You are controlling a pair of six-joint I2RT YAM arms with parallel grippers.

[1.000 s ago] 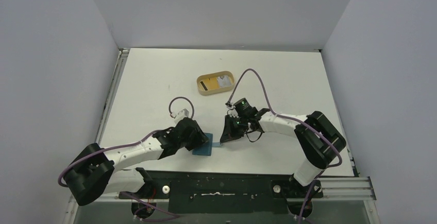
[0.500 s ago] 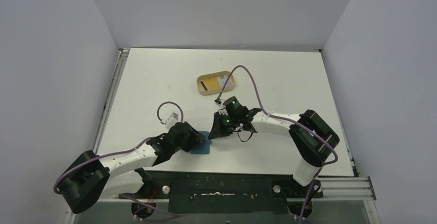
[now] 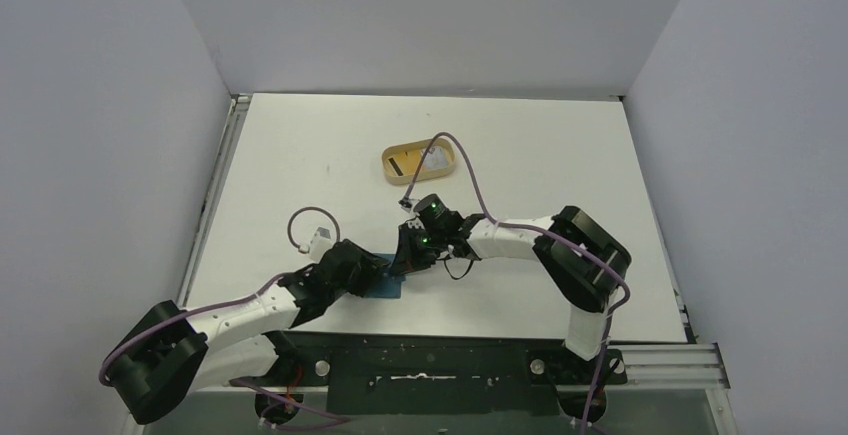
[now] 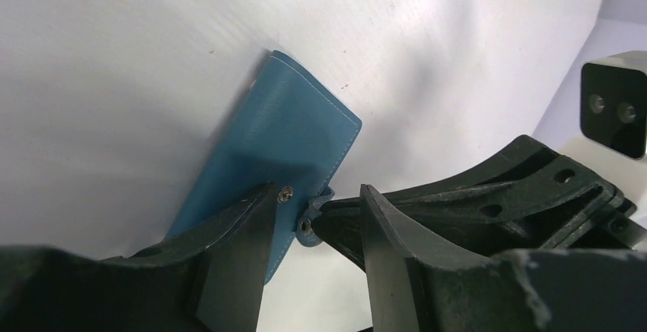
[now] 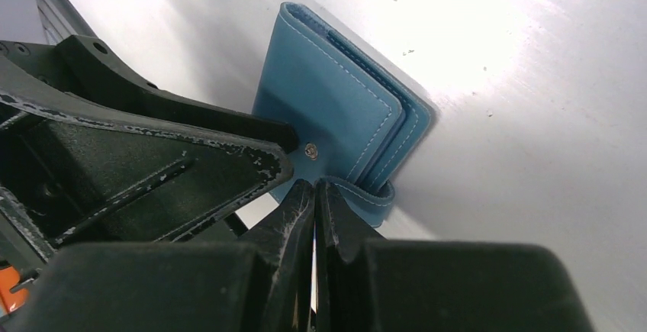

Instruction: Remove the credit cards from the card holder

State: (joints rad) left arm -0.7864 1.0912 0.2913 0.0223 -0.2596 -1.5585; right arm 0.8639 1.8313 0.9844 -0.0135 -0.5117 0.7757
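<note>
The right hand (image 5: 314,187), fingers pressed together, seems to pinch the snap tab (image 5: 309,166) of the folded holder (image 5: 328,95). The left hand (image 4: 317,191) is spread, one finger over the cover beside the snap. The holder lies flat by the bench's (image 3: 300,155) near edge, left of middle; no cards show. The tab likely wants a slow upward peel, with the left hand pinning the cover so nothing drags.

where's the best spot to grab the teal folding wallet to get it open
Grip the small snap tab looping around the open edge of the teal leather folding wallet. The wallet lies flat and closed on the white table, so only the tab sticks out. Come in low from that edge and pinch across its flat faces.
</note>
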